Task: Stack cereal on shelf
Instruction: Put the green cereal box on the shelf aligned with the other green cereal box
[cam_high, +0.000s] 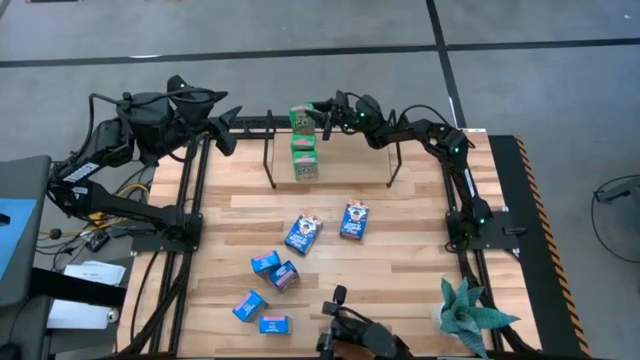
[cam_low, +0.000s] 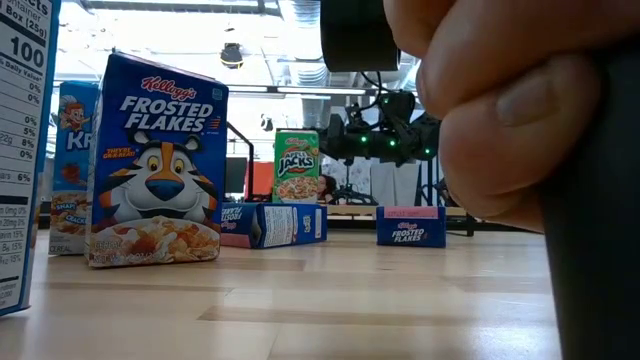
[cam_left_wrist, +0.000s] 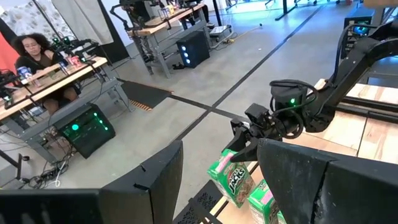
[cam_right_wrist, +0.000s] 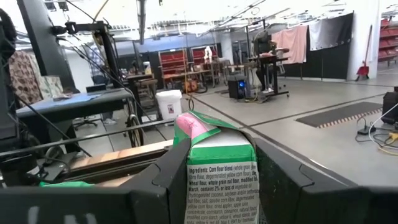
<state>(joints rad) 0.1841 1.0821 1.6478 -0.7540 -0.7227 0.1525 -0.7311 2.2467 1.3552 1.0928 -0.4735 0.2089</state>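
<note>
Up at the table's (cam_high: 400, 270) far edge, found the right gripper (cam_high: 325, 113) over the left part of the shelf (cam_high: 350, 150), jaws pinching a green cereal box (cam_high: 302, 118) by its two sides. Saw that box roughly upright between the fingers, top flap partly lifted and a pink lining showing in the right wrist view. Could not tell whether its base touched the shelf board.

Counted two more green boxes (cam_high: 305, 158) on the shelf, in line with the held one and just beside it on the side facing the table's middle. Could not tell whether the held box touched the nearer of them.

Placed the left gripper (cam_high: 225, 132) just past the shelf's left end, near the table's far left corner, jaws spread and nothing between them, apart from every box.

Noted two dark blue boxes (cam_high: 303, 232) lying flat near the table's middle, side by side and apart. Noted four more blue boxes (cam_high: 265, 263) between the middle and the near edge, left of centre: two close together, two nearer the edge. From the low view, made out one of these, a Frosted Flakes box (cam_low: 155, 165), standing upright.

Spotted a plant (cam_high: 470, 315) at the near right corner.
</note>
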